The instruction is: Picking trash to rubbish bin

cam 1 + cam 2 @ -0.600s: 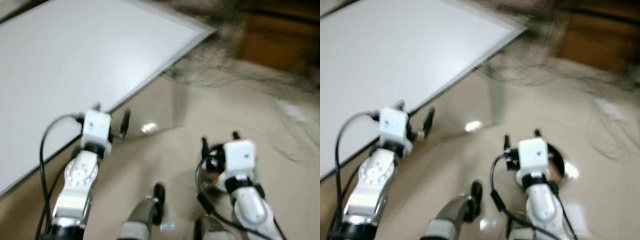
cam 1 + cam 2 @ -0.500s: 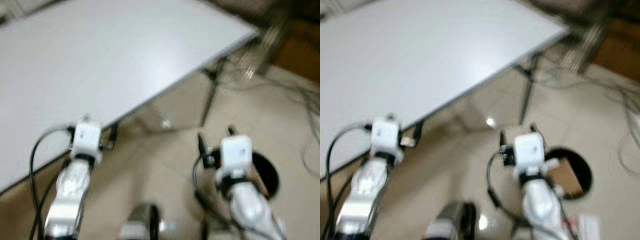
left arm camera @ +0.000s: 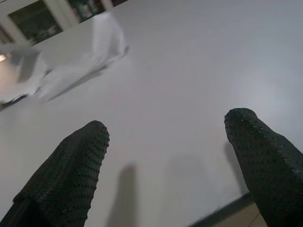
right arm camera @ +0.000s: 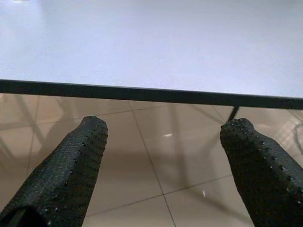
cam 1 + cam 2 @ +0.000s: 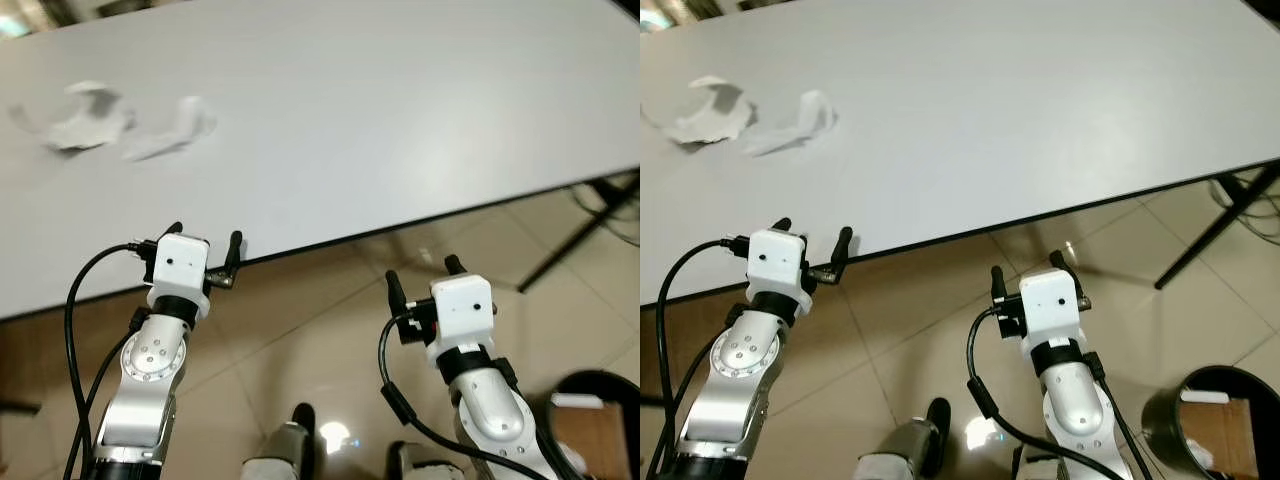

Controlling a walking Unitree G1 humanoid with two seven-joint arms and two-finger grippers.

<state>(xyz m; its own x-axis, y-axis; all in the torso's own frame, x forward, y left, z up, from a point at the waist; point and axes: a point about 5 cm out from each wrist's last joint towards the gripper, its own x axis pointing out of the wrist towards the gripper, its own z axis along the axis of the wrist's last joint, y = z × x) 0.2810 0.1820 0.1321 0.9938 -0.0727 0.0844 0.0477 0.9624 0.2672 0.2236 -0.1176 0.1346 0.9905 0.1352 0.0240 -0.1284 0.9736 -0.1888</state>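
Trash: crumpled paper (image 5: 710, 110) lying far back on the table (image 5: 1040, 110).
Left end effector (image 5: 205, 243): spread, empty, at the table edge.
Right end effector (image 5: 421, 278): spread, empty, over the floor.
Bin (image 5: 1215, 425): beside the right arm.

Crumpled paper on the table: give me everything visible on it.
The crumpled paper is white, thin like tissue, in two wads: a curled, hollowed piece and a flatter twisted one beside it. Both lie on the white table at its far left, well beyond the left gripper. Nothing touches them but the tabletop.
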